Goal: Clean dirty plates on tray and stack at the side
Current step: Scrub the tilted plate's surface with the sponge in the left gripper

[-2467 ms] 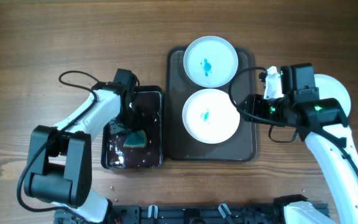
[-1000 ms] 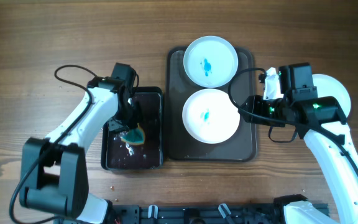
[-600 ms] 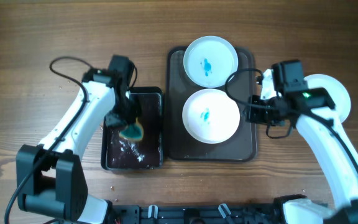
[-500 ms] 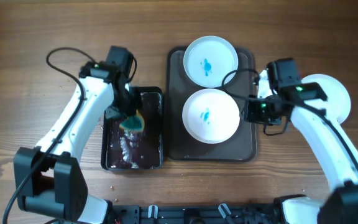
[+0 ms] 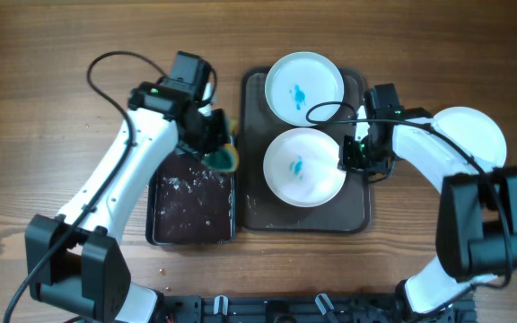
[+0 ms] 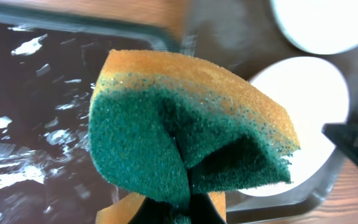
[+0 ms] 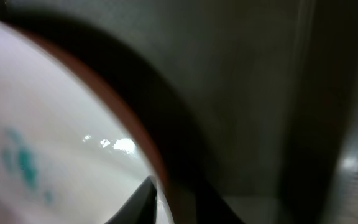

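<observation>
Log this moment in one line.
left hand: shut on sponge, beside tray | right hand: at smeared near plate rim, grip unclear | far plate: smeared | side plate: off tray

Overhead: bright, even, diffuse light with faint soft shadows, sharp except for the motion-blurred left gripper; white plate (image 5: 304, 167) close to overexposed, wet glints in the black tray (image 5: 191, 202). Left wrist: sponge (image 6: 185, 130) sharp, background mildly soft, glare streaks on the black tray. Right wrist: dim, heavily blurred, one small highlight on the plate.
</observation>
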